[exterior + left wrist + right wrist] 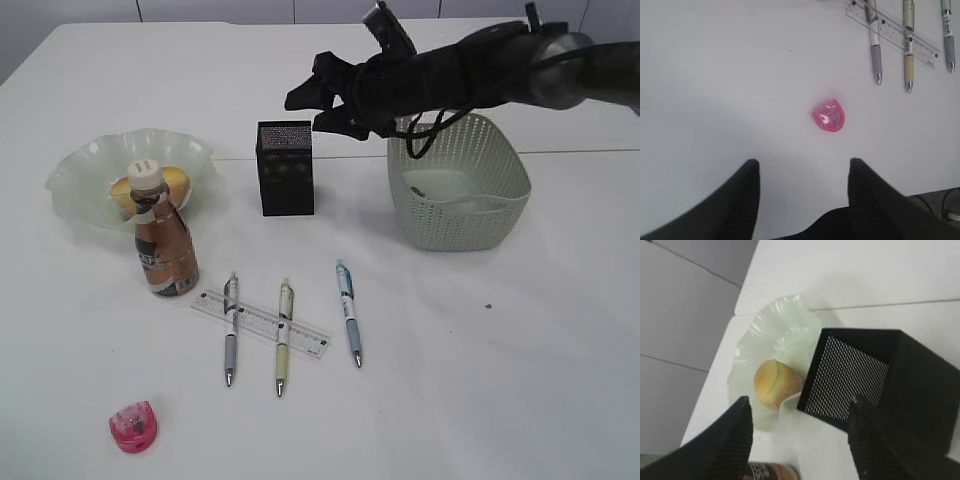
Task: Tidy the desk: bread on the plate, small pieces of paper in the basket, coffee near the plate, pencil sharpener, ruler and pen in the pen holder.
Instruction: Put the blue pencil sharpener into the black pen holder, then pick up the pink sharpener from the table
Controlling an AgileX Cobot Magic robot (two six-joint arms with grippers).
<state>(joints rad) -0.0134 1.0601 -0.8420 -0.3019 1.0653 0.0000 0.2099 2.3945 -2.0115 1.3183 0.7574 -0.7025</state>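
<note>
Now the bread (172, 184) lies on the plate (85, 170) at the left of the desk (500, 380), and the coffee (163, 240) stands upright just in front of that plate, its white cap up and its long axis vertical (from the exterior view it overlaps the bun). The pen holder (285, 170) stands upright near the middle, open mouth upward. To its right sits the basket (460, 215), with pale scraps of paper (440, 190) on its floor, too blurred to count.

In front of the holder, three pens lie side by side with their long axes running roughly front to back, tips toward the near edge: a grey pen (231, 330), a beige pen (283, 337) and a blue pen (348, 314). The ruler (262, 323) lies flat under the grey and beige pens, its long axis slanting from upper left to lower right; the blue pen lies apart from it. The pencil sharpener (133, 427), pink, sits alone near the front left corner.

The right gripper (325, 105) hangs above the pen holder, jaws spread wide and holding nothing; its fingers (737, 440) frame the holder's mouth and the plate below. The left gripper (802, 172) hovers over the sharpener side of the desk, jaws also apart and empty, the sharpener lying just beyond the fingertips.
</note>
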